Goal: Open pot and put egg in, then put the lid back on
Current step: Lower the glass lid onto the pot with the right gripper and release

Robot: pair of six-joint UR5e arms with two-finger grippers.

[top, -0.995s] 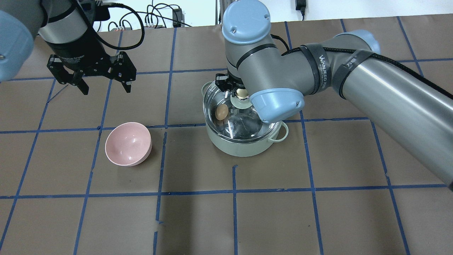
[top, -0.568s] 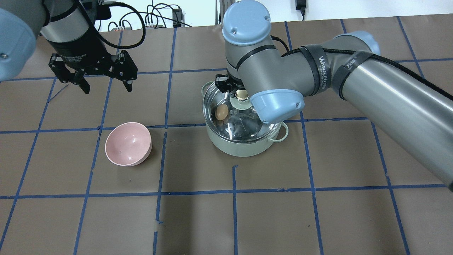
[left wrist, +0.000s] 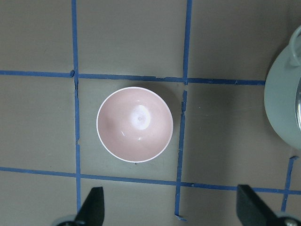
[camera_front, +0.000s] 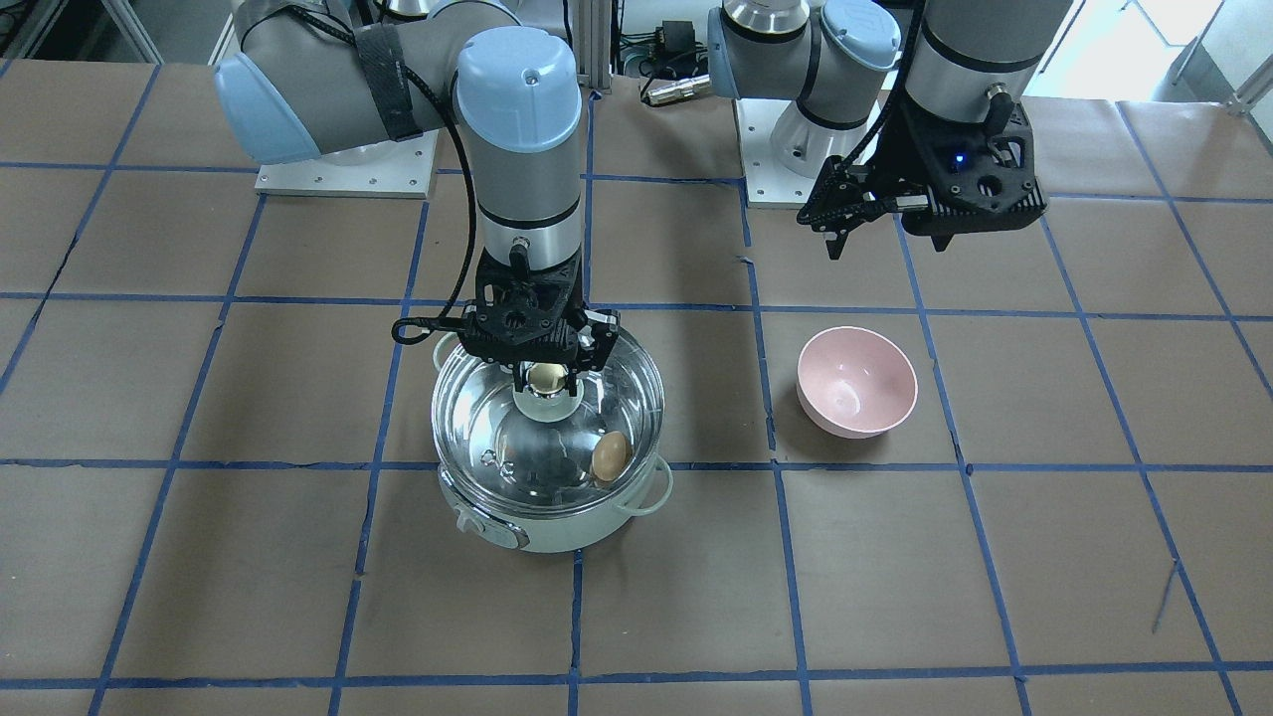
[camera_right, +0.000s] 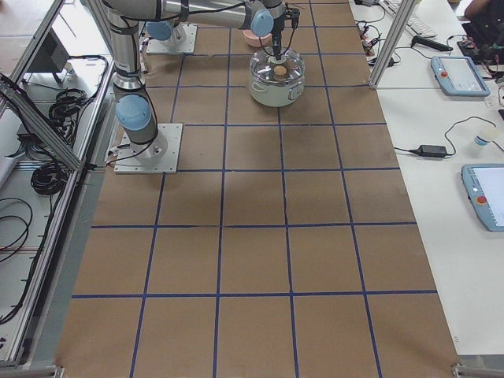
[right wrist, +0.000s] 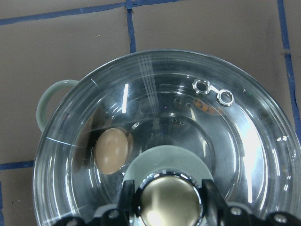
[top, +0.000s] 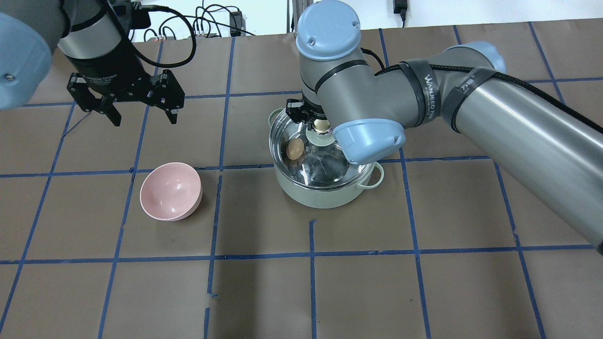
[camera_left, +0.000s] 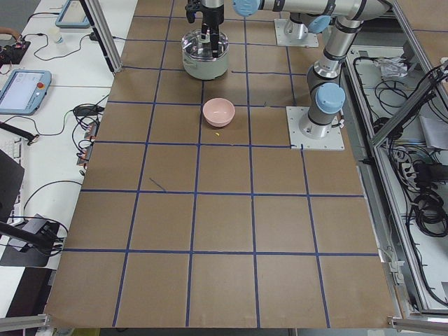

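The mint-green pot [camera_front: 542, 532] stands mid-table, also in the overhead view [top: 320, 197]. The clear glass lid [camera_front: 497, 438] sits on it, and shows in the right wrist view [right wrist: 188, 117]. The tan egg [camera_front: 610, 455] lies inside the pot under the glass, seen from overhead [top: 295, 149] and from the right wrist [right wrist: 111, 151]. My right gripper [camera_front: 546, 383] is shut on the lid's cream-gold knob [right wrist: 168, 200], one finger on each side. My left gripper [top: 143, 117] is open and empty, up above the table, apart from the pot.
An empty pink bowl [top: 171, 190] stands on the table on my left of the pot, below my left gripper [left wrist: 171, 207] in its wrist view [left wrist: 135, 125]. Blue tape lines grid the brown table. Both arm bases sit at the table's robot side.
The left gripper has not moved, still open. The right gripper stays on the knob; the lid has not moved on the pot.
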